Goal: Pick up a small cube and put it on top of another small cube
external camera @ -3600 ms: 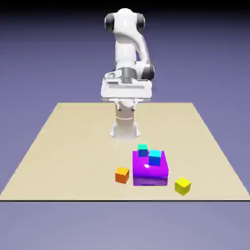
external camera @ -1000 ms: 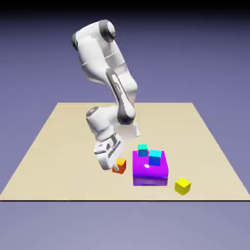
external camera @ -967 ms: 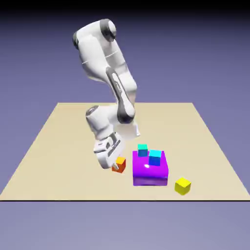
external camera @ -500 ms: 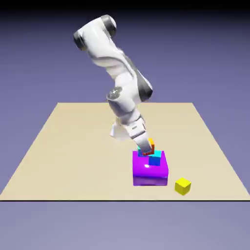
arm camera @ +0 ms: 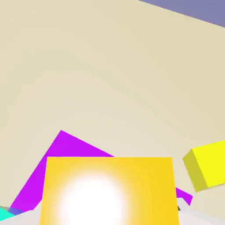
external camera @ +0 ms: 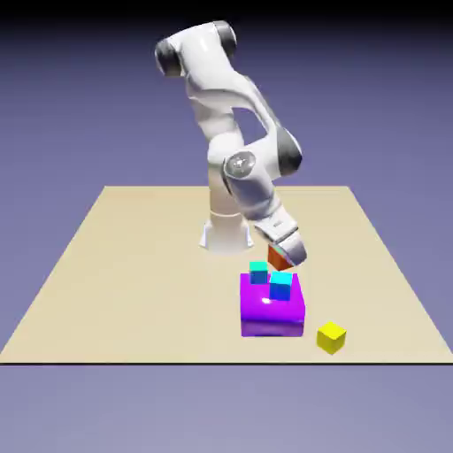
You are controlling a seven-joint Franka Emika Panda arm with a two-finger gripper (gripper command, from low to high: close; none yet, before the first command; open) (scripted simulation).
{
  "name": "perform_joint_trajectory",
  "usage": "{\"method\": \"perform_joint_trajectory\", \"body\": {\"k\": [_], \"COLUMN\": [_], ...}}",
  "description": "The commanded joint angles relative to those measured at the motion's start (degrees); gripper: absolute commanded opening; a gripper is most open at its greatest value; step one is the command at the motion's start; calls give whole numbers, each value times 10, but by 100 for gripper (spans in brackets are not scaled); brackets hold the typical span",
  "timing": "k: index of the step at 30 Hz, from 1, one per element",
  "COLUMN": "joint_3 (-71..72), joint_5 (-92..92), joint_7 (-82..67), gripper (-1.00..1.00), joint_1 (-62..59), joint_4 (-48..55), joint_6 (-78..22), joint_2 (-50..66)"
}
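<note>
- Where the exterior view looks across the beige tabletop, the white robot arm bends down and toward that view's right, and its two-finger gripper hangs tilted in the air above the large glossy purple block.
- The jaws are closed tight on the small plain orange cube, which is off the table, held at a slant just above the block's top and close to the two cubes standing there.
- Those are a small teal cube at the block's far edge and a small cyan-blue cube just beside it, nearer the camera; whether the orange cube touches either cannot be told.
- A small yellow cube lies on the table near the block, toward the exterior view's right.
- In the hand view, the orange cube fills the lower middle, brightly lit, gripped between the fingers and hiding most of them.
- Behind it the purple block shows as a slanted wedge, with a sliver of cyan at the lower left corner.
- The yellow cube sits at the right edge, on the tabletop.
</note>
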Motion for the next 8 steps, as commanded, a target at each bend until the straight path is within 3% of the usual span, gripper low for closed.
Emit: {"method": "perform_joint_trajectory", "body": {"k": [1,6,7,8], "joint_3": [1,6,6,6], "joint_5": [26,139,139,139], "joint_7": [-20,-106,-106,-106], "gripper": [-100,-100,100,100], "joint_1": [1,3,3,3], "joint_4": [-1,-8,-8,-8], "joint_6": [4,19,19,19], "joint_2": [19,105,105,105]}}
